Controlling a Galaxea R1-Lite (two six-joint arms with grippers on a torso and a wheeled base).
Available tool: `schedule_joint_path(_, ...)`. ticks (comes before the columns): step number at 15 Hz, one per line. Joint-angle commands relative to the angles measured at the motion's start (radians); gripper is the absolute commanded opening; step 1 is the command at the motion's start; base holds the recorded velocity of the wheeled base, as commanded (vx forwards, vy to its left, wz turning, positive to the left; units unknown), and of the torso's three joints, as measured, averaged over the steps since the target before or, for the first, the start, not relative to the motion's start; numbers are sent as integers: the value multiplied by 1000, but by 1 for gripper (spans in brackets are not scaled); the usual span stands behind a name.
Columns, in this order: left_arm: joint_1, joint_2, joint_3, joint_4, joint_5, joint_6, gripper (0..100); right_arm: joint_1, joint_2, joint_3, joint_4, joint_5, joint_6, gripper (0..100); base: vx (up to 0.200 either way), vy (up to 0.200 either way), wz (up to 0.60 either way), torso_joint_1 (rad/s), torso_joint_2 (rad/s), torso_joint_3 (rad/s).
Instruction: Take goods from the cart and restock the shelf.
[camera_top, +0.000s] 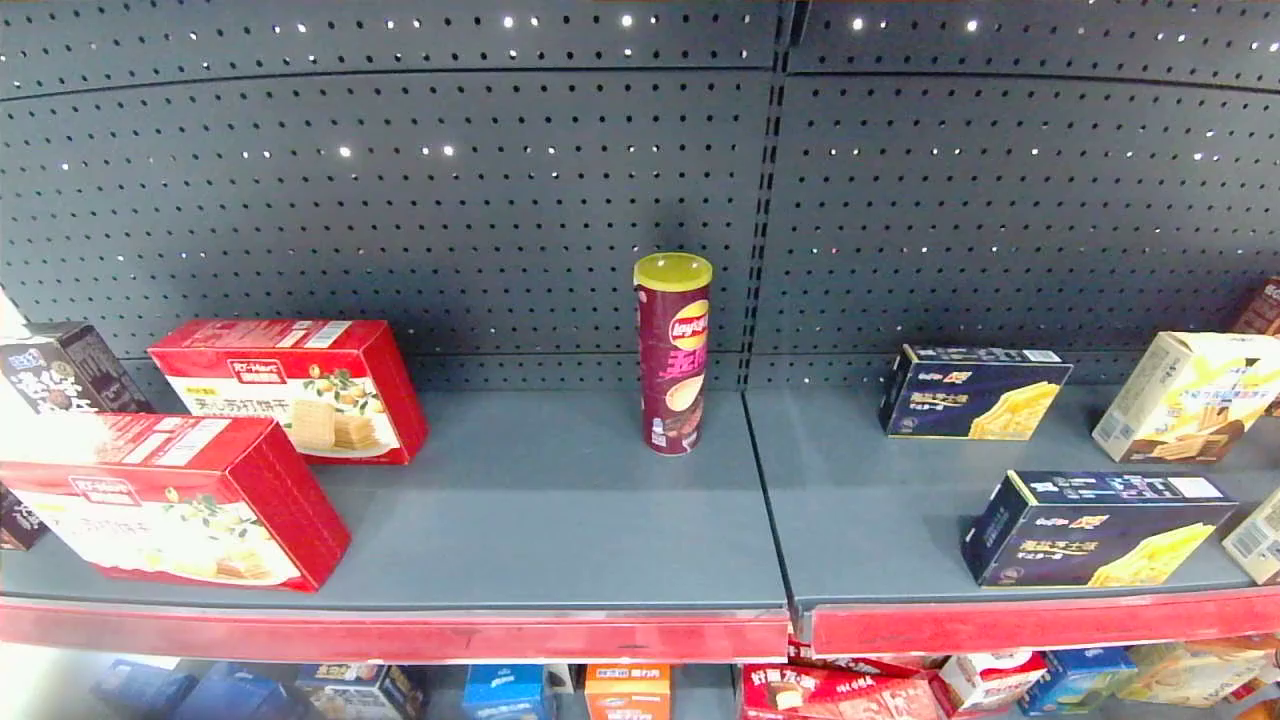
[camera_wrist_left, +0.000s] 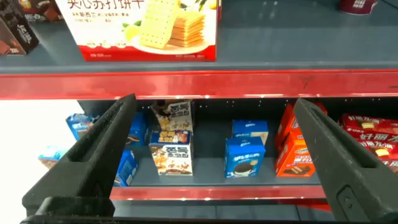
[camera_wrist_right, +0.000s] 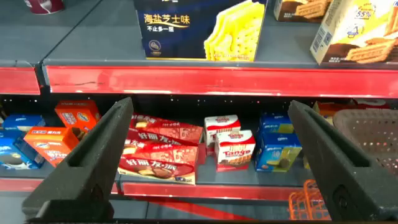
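Maroon chip can (camera_top: 672, 352) stands upright mid-shelf (camera_top: 560, 520), near pegboard (camera_top: 450, 200) at back. Red cracker boxes (camera_top: 290, 385) at can's 9 o'clock, dark-blue boxes (camera_top: 970, 392) at 3 o'clock, both well apart from it. Left gripper (camera_wrist_left: 214, 102) and right gripper (camera_wrist_right: 210, 104) face shelf front, fingers spread wide, empty.

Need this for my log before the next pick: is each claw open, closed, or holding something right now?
Left claw: open, holding nothing.
Right claw: open, holding nothing.
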Motion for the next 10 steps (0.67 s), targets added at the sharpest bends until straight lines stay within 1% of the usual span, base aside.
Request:
schedule_joint_path(1, 0, 1, 0, 0, 0, 0, 100, 0, 3, 0, 0, 0, 0, 100, 0, 0, -600, -12, 2, 2)
schedule_joint_path(10, 0, 1, 0, 0, 0, 0, 100, 2, 17, 0, 0, 0, 0, 100, 0, 0, -600, 4, 4, 0)
